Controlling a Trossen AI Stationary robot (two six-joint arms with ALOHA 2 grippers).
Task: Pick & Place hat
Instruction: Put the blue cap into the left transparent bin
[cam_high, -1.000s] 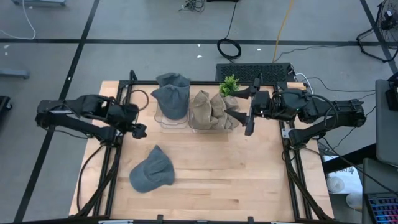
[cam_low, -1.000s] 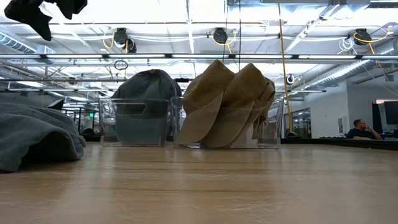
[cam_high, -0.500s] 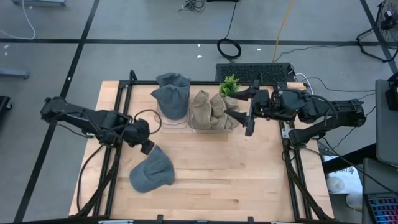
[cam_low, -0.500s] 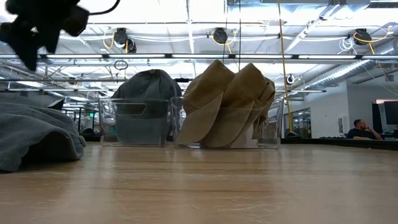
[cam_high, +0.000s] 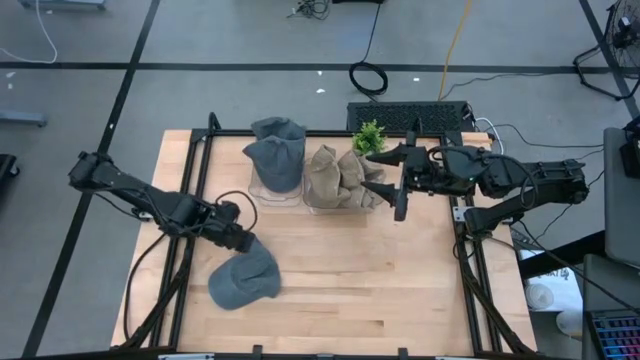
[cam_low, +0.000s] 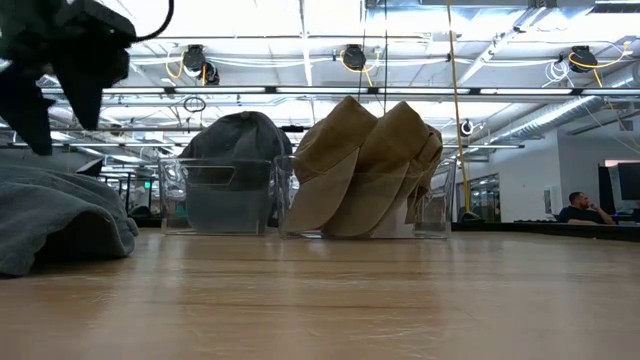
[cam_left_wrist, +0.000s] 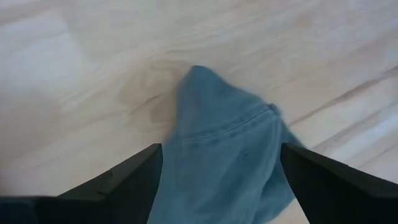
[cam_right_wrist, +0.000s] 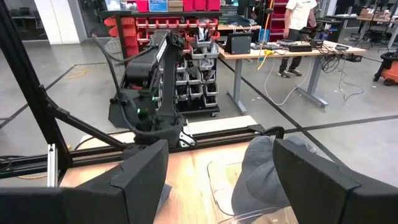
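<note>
A grey-blue hat (cam_high: 245, 280) lies loose on the table's near left part and shows at the left edge of the low view (cam_low: 55, 215). My left gripper (cam_high: 238, 240) hangs open just above the hat's far end. In the left wrist view (cam_left_wrist: 221, 147) its fingers stand on either side of the hat (cam_left_wrist: 230, 155) without touching it. My right gripper (cam_high: 398, 185) waits open in the air beside the bin of tan hats (cam_high: 340, 178), on the bin's right. More grey hats fill the clear bin (cam_high: 277, 160) to the left of the tan ones.
The two clear bins stand side by side at the table's far edge (cam_low: 215, 195) (cam_low: 365, 190), with a small green plant (cam_high: 368, 137) behind them. Bare wood (cam_high: 380, 280) lies right of the loose hat. A person (cam_low: 578, 208) sits far off in the room.
My left gripper has swung from the table's left side toward the right and near edge. It has come down over the far end of the loose hat and has stayed open. The hat has not moved.
</note>
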